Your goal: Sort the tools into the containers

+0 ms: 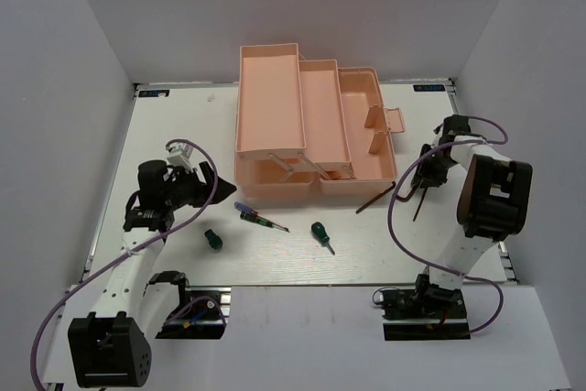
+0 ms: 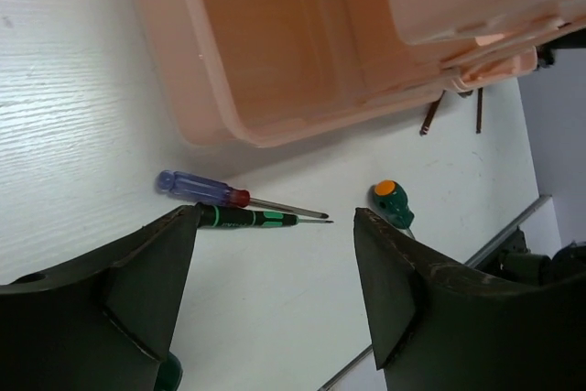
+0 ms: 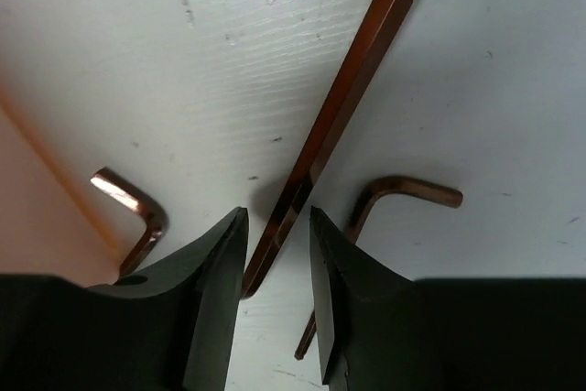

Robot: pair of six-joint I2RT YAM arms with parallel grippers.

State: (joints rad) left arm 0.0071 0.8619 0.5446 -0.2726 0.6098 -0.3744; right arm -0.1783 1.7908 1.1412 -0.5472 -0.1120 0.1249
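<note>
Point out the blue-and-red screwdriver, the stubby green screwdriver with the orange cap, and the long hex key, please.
blue-and-red screwdriver (image 2: 201, 188): left wrist view, blue handle.
stubby green screwdriver (image 2: 395, 211): left wrist view, green handle below the cap.
long hex key (image 3: 341, 103): right wrist view, mid-shaft.

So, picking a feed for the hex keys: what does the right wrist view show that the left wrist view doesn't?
Only the right wrist: three coppery-brown hex keys close up, the long middle one between the right gripper's fingers. Only the left wrist: a slim blue-and-red-handled screwdriver, a slim black-and-green one beside it, an orange-capped stubby green screwdriver, the open left gripper. Both: the peach-pink plastic toolbox, the white table, and two hex keys, distant slivers in the left wrist view.
</note>
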